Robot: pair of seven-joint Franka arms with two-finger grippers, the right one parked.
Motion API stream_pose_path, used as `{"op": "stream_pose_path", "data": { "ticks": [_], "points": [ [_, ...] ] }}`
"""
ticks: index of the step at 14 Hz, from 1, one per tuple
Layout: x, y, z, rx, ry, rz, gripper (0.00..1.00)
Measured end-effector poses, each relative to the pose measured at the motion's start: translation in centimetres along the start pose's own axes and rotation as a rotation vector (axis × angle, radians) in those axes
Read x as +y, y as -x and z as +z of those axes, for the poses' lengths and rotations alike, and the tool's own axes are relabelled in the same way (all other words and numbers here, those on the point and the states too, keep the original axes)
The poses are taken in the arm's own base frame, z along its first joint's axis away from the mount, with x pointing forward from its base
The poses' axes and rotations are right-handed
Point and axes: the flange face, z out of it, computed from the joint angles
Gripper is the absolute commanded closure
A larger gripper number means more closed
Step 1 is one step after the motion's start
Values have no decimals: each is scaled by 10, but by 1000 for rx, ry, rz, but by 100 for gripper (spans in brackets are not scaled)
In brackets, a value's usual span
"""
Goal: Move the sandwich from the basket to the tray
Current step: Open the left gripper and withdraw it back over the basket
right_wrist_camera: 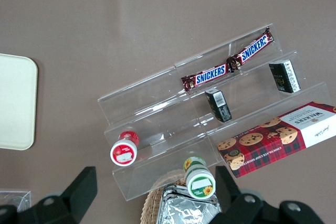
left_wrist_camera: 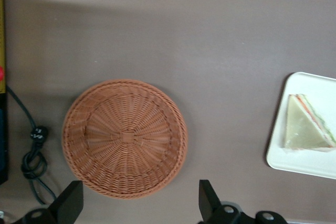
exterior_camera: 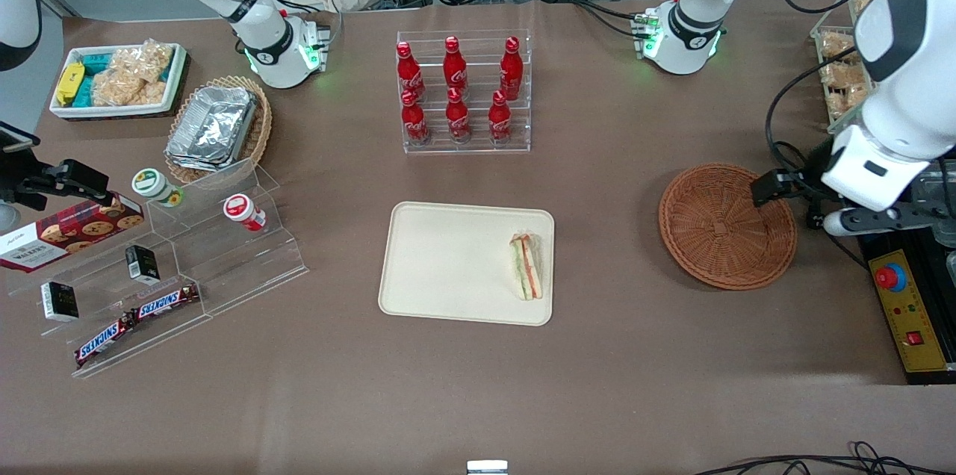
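The sandwich (exterior_camera: 526,266) lies on the tray (exterior_camera: 448,266) at centre frame; the basket (exterior_camera: 726,225), centre right, sits empty. The gripper (left_wrist_camera: 140,203) hovers above it, jaws apart, holding nothing. The placing looks done; only retreat remains

Front view looking steeply down from high above table (exterior_camera: 478,400), facing both arm bases, taking in whole tabletop from afar.

Left wrist view pointing straight down from gripper (left_wrist_camera: 139,203), fingers spread wide, hovering near above basket (left_wrist_camera: 125,138); sandwich (left_wrist_camera: 308,131) lying at 3 o'clock from basket, on tray (left_wrist_camera: 294,161). Sharing basket (exterior_camera: 727,225), sandwich (exterior_camera: 527,266) and tray (exterior_camera: 448,258) with front view.

Right wrist view pointing down at close range over acrylic stand (right_wrist_camera: 210,124), catching tray corner (right_wrist_camera: 16,103); sharing stand (exterior_camera: 187,266) with front view.
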Motion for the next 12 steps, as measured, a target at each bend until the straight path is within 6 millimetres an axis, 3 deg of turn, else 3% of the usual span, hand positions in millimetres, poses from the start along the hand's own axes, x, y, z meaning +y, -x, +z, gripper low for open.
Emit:
{"op": "stream_pose_path", "data": {
  "ticks": [5,8,12],
  "points": [
    [-33,-4,1,-26,-25,67,1],
    [-34,-1,-4,-115,-30,93,1],
    [-31,-18,-11,-101,-23,98,1]
  ]
}}
